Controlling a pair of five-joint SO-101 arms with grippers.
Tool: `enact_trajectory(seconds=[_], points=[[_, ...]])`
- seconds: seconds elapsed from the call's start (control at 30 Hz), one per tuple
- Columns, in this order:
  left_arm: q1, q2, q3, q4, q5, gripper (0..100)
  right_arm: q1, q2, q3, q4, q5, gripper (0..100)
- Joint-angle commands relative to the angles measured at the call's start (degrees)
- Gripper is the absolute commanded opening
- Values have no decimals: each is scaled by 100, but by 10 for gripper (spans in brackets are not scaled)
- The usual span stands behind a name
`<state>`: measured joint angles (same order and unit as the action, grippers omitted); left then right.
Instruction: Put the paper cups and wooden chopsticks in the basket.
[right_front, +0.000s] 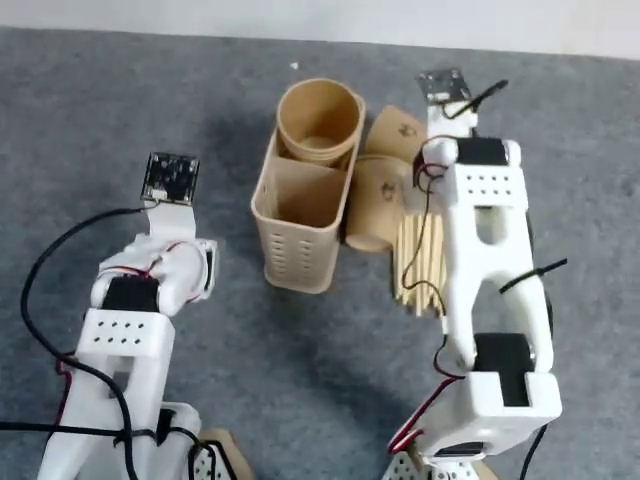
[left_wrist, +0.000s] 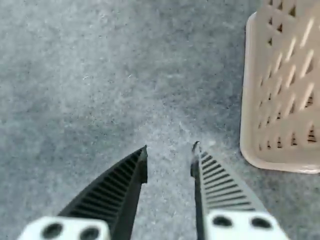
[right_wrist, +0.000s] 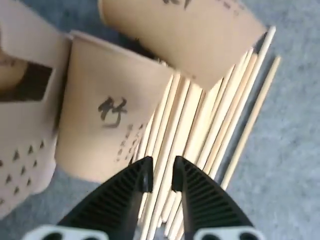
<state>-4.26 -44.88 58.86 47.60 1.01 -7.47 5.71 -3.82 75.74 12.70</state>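
The basket (right_front: 300, 250) stands at the middle of the grey table (right_front: 110, 100). One paper cup (right_front: 320, 120) is upright in the compartment at its 12 o'clock end; the nearer compartment looks empty. So the task appears only partly done.

Two more cups lie on their sides at the basket's 3 o'clock. The nearer cup (right_wrist: 105, 115) touches the basket wall, and the farther cup (right_wrist: 185, 30) is just beyond it, toward 1 o'clock. The wooden chopsticks (right_wrist: 200, 125) lie in a loose fan at about 4 o'clock, partly tucked under both cups. This probably explains why the right gripper (right_wrist: 162, 172) hangs directly over the sticks, its jaws only narrowly parted.

The left gripper (left_wrist: 169, 155) waits at the basket's 9 o'clock over bare table. Its jaws are spread and nothing is between them, and it is clear of the other arm.

In the high view, the right arm covers some of the chopsticks, so they cannot be counted. It is also hard to tell whether a stick already sits between the right jaws. The inside of the upright cup cannot be made out well enough to say if others are nested in it.
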Motion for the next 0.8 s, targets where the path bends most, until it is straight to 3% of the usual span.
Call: enact_trajectory(seconds=[0.0,0.23,0.4,0.6,0.77], points=[[-40,-127,-31,-97,62,171,136,-48,-409,338,26,87],[-40,-154,-22,-97,62,171,127,-31,-462,312,-1002,91],[-4,-127,-22,-97,79,171,-277,-40,-462,110,-510,91],[57,-136,-22,-97,70,171,-242,-22,-453,-1033,475,91],[57,-127,-13,-97,70,171,-576,-66,-365,-989,-273,91]])
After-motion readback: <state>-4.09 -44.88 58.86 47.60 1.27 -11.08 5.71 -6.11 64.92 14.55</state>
